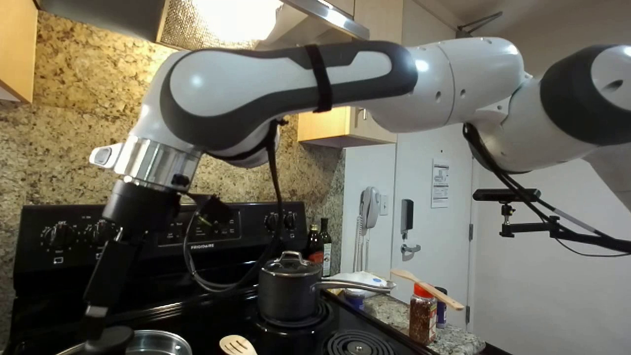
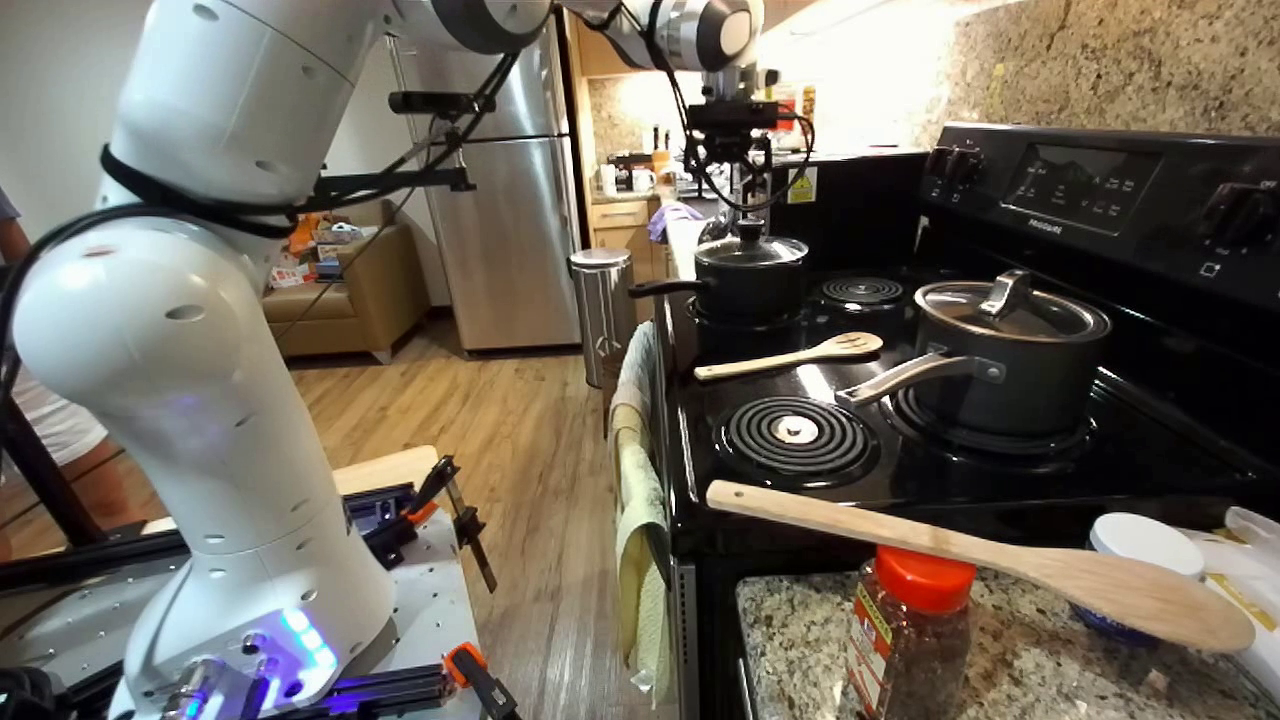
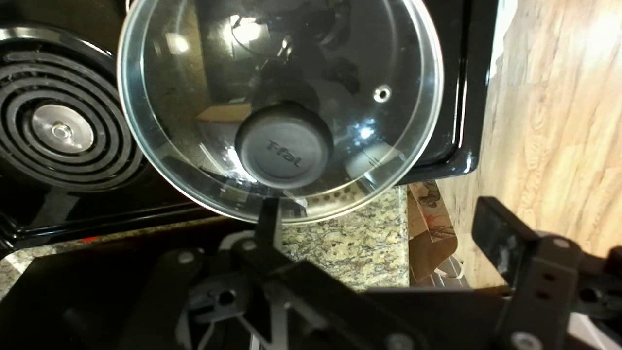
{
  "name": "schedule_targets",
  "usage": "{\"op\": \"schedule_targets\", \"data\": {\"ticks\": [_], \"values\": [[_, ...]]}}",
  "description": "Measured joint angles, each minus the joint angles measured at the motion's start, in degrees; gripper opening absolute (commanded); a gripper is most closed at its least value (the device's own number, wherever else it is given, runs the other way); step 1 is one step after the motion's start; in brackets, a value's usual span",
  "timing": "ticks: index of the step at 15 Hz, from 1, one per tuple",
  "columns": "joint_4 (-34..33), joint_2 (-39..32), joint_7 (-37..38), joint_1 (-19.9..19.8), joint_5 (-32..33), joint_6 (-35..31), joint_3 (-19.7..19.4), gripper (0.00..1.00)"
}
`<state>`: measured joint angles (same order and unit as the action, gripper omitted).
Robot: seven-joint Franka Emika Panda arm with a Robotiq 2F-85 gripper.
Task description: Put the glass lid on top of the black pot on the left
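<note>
Lid (image 2: pixel 752 252) lies flat on the black pot (image 2: pixel 755 290), knob (image 3: pixel 284 150) up; the pot's handle (image 2: pixel 665 288) points over the stove's (image 2: pixel 1170 450) front edge. The gripper (image 3: pixel 379 214), fingers apart, is near the knob. A wooden spoon (image 2: pixel 805 355) lies toward the grey pot (image 2: pixel 1010 385).

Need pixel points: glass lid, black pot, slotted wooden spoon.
Glass lid (image 3: pixel 285 148): wrist view, on its black knob.
Black pot (image 2: pixel 752 290): in an exterior view, on its side wall.
Slotted wooden spoon (image 2: pixel 838 347): in an exterior view, on its slotted head.
</note>
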<state>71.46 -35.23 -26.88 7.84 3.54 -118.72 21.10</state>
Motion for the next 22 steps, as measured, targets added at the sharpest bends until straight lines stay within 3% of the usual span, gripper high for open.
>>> {"op": "schedule_targets", "data": {"ticks": [6,17,22], "values": [[14.2,13.6,3.3,-2.8,-6.2,-5.0,0.6,1.00],[47.4,44.3,8.2,-1.5,-23.2,-6.8,-7.7,1.00],[61.0,61.6,19.8,-0.1,-23.2,-4.7,-10.9,1.00]]}}
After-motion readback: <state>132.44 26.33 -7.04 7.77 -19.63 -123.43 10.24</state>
